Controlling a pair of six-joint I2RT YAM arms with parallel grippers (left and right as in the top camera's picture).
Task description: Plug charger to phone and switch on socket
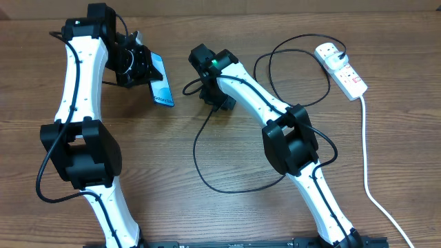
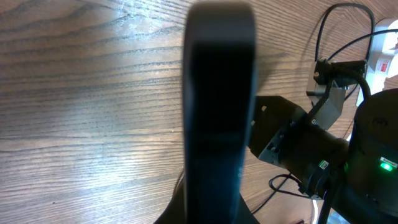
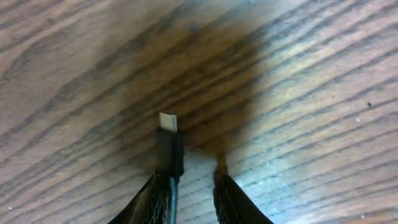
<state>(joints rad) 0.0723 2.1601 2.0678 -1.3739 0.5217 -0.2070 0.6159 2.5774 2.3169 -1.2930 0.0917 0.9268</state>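
Note:
My left gripper (image 1: pixel 141 65) is shut on the phone (image 1: pixel 162 86) and holds it tilted above the table, blue screen facing right. In the left wrist view the phone (image 2: pixel 217 93) shows edge-on as a dark slab. The charger (image 1: pixel 195 155) loops across the table to its white plug in the socket (image 1: pixel 342 69). My right gripper (image 1: pixel 204 88) is just right of the phone. In the right wrist view its fingers (image 3: pixel 189 180) stand apart; the charger's small plug tip (image 3: pixel 168 121) lies between them against the left finger, pointing forward.
The socket's thick white cord (image 1: pixel 368 172) runs down the right side to the front edge. The right arm (image 2: pixel 311 143) fills the right of the left wrist view, the socket (image 2: pixel 387 34) behind it. Cable loops lie between the arms.

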